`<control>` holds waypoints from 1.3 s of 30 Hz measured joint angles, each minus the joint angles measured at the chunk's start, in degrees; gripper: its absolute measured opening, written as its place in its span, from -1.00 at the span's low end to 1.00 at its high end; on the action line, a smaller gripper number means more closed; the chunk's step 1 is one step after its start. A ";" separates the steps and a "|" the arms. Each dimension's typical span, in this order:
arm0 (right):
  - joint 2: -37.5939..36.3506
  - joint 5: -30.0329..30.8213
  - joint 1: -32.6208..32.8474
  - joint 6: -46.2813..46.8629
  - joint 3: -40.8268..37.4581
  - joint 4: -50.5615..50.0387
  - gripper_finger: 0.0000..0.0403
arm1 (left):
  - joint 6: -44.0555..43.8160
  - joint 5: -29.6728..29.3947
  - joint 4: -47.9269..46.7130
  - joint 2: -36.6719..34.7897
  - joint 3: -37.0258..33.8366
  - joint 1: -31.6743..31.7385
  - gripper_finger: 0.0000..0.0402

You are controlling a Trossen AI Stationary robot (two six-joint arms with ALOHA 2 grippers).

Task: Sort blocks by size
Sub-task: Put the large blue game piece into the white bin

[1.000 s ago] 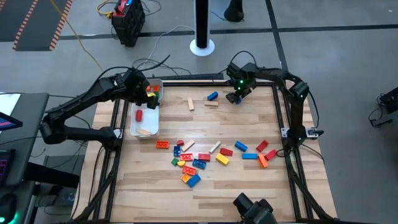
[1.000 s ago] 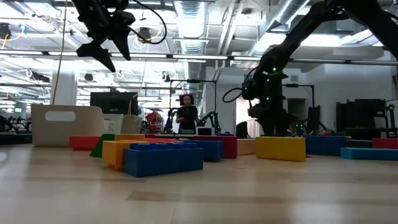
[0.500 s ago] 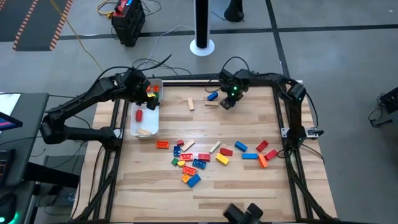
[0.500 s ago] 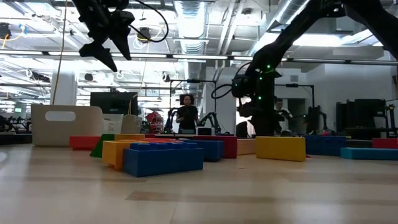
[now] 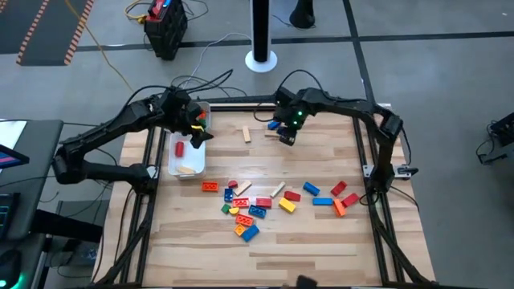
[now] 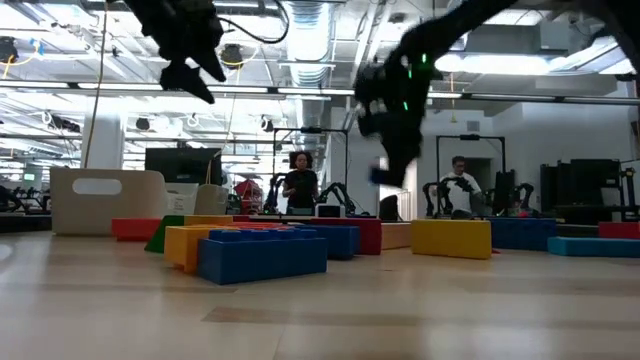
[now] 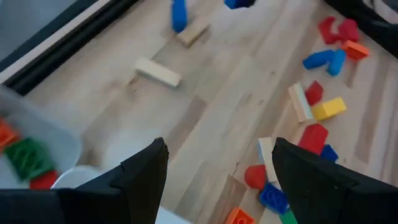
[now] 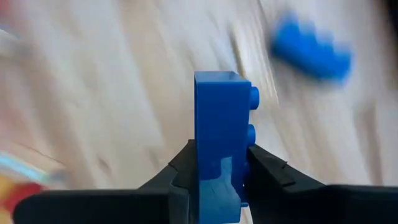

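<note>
- Right gripper [image 8: 217, 177] is clamped on a blue brick [image 8: 219, 140], fingers pressing its studded face and the face opposite, studs facing sideways; in the high view it hangs over the far middle of the table [image 5: 321, 257], just beside a blue bar [image 5: 274, 124].
- Left gripper [image 7: 217, 162] is spread wide and carries nothing; it hovers over the white trays [image 5: 186, 164] at far left.
- Handling, as I judge it: the bricks are hard, light, smooth plastic. They will not crush, but a slick face could slip or twist in a loose pinch. Take them across the flat sides, near the middle of the length, not over the studs.
- Long tan bars look best pinched across the narrow width.
- Count in the high view: one brick held; one blue bar and two tan bars [image 5: 246, 134] loose on the far side.
- The near pile [image 5: 245, 210] holds roughly a dozen, touching or overlapping, so an exact count cannot be made.
- The right cluster [image 5: 333, 197] has about six: blue, red, orange.
- The trays hold at least one red and one tan piece in the nearer tray, and a few red, green and orange pieces in the farther one.
</note>
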 joint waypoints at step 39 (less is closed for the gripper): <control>-4.68 -4.33 16.04 3.45 9.23 26.46 -0.39 | 2.51 4.99 31.75 7.97 -0.02 -9.43 -0.45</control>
